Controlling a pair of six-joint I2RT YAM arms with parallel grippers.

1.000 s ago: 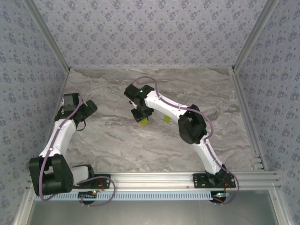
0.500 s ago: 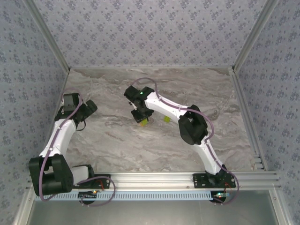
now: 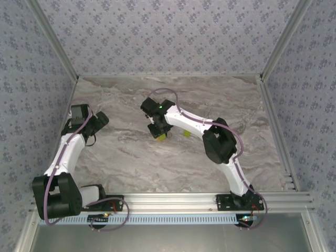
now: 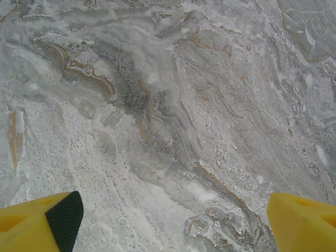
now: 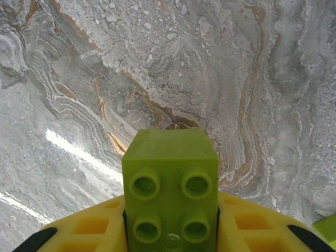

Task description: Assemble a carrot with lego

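Lego brick juts lengthwise from right gripper, studs facing camera.

Two lime-green bricks — two robot arms — one table.

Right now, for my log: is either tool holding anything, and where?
The right tool grips a small lime-green plastic lego brick by its two side walls; the left tool holds nothing.

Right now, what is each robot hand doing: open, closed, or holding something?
Left hand: open, nothing between its fingers.
Right hand: closed on a lime-green lego brick.
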